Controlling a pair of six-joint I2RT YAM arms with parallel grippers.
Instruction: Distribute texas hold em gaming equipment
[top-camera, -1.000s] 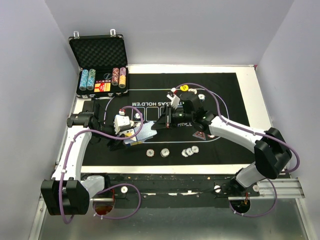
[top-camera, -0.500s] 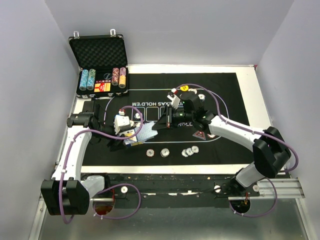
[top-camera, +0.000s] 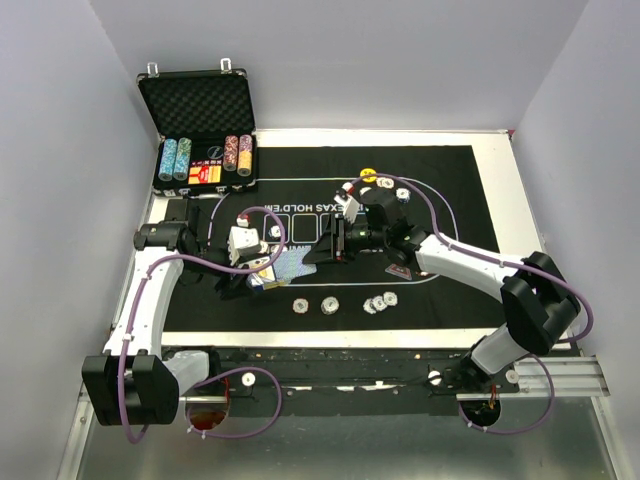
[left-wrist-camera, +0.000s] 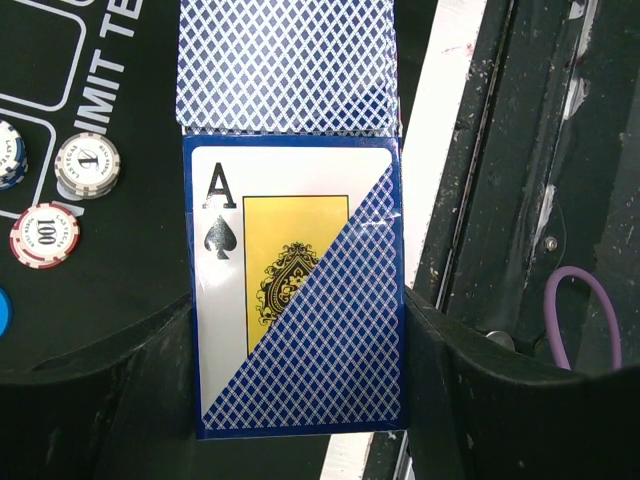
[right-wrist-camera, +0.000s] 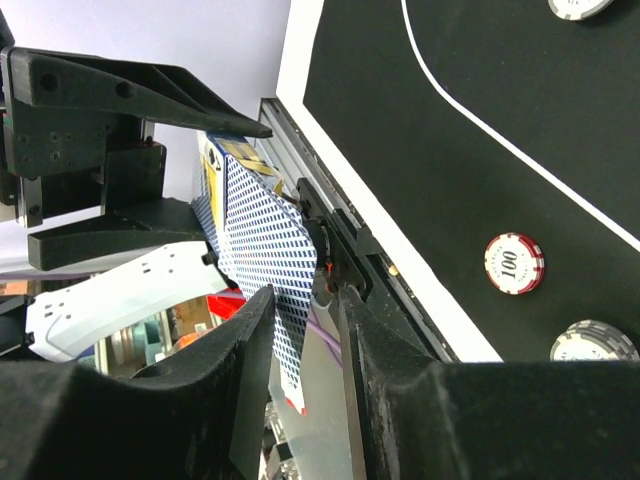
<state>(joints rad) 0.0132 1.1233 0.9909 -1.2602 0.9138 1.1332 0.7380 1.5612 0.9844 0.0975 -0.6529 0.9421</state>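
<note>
My left gripper (left-wrist-camera: 300, 315) pinches a box of blue-backed cards (left-wrist-camera: 290, 70) tight between its two fingers (left-wrist-camera: 140, 390). I hold the box over the near left part of the black mat (top-camera: 450, 200). On the face of the box, an ace of spades (left-wrist-camera: 225, 240) and a slanting blue pattern are printed.

My right gripper (right-wrist-camera: 305, 330) reaches over from the right, up close to those cards. Its fingers (right-wrist-camera: 390, 390) are a little apart, and the edge of a blue card sits in the gap. My wrist view is dark there, so I cannot tell if the fingers press on the card or just sit around it.

A row of small poker chips (top-camera: 328, 305) lies on the mat near the front edge. A dark red triangle marker (top-camera: 398, 270) lies just under my right arm. A yellow button (top-camera: 368, 175) sits farther back. The open case (top-camera: 200, 105) stands at the far left corner with more chips inside.
</note>
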